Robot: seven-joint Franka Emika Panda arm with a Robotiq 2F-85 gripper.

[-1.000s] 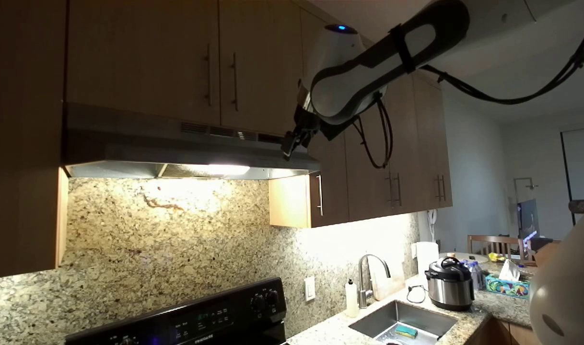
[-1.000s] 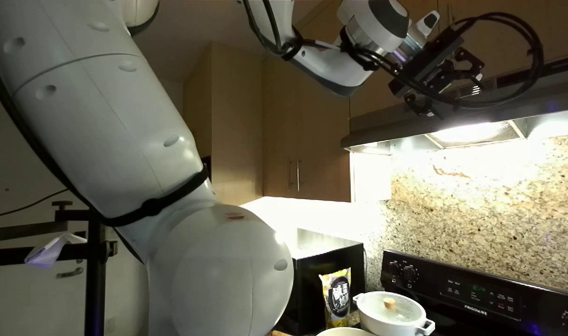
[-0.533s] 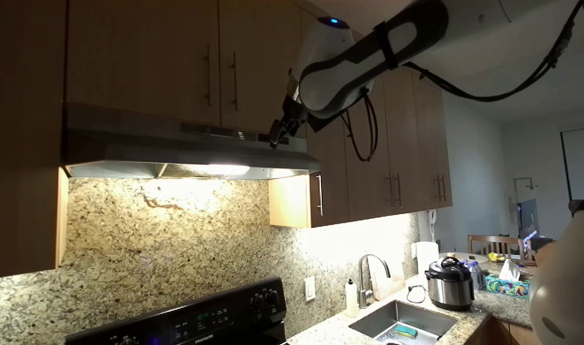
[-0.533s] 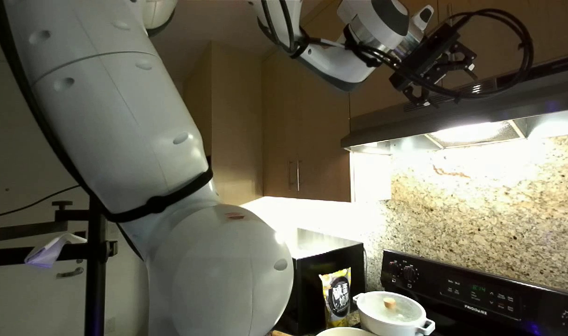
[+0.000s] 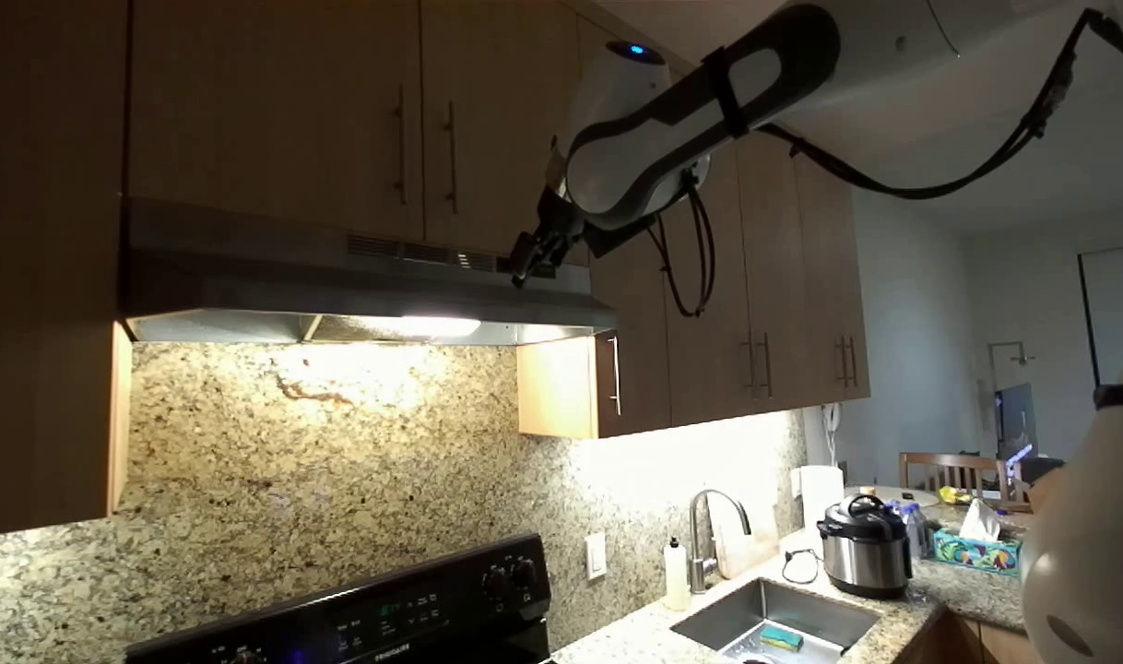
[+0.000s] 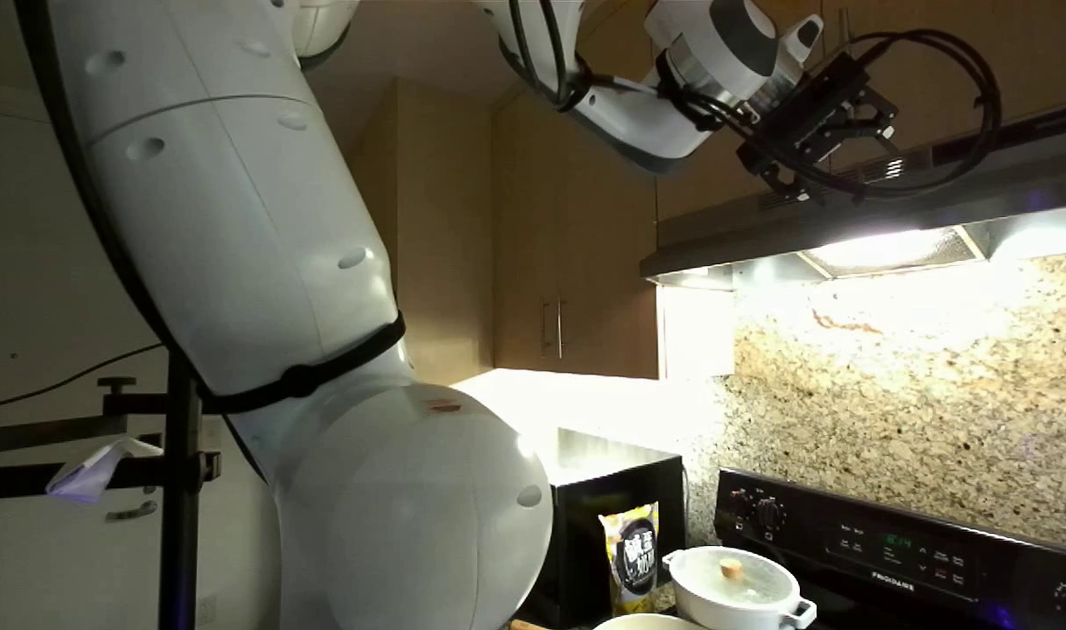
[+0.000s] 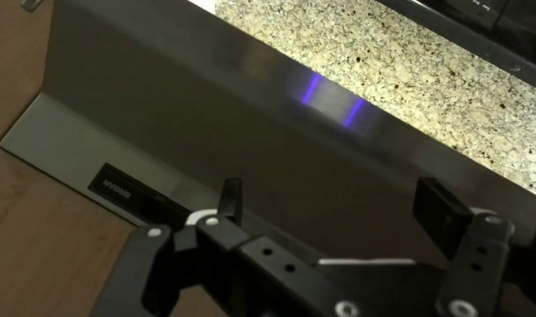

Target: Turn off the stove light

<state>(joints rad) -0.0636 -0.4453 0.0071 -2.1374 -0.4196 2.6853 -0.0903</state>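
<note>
A dark metal range hood hangs under the cabinets; it also shows in an exterior view and in the wrist view. The stove light under it is lit, as it is in an exterior view. A black BROAN panel on the hood's upper strip shows in the wrist view, partly hidden behind a finger; no switch can be made out. My gripper is open and empty, in front of the hood near its upper front. It shows in both exterior views.
Wooden cabinets with bar handles stand above the hood. A black stove panel is below, with a white lidded pot near it. A black microwave stands left of the pot. A cable loops beside the gripper.
In an exterior view my gripper has moved left and a little up along the hood's front, mostly in the first half second. It stays open. The light stays lit.
</note>
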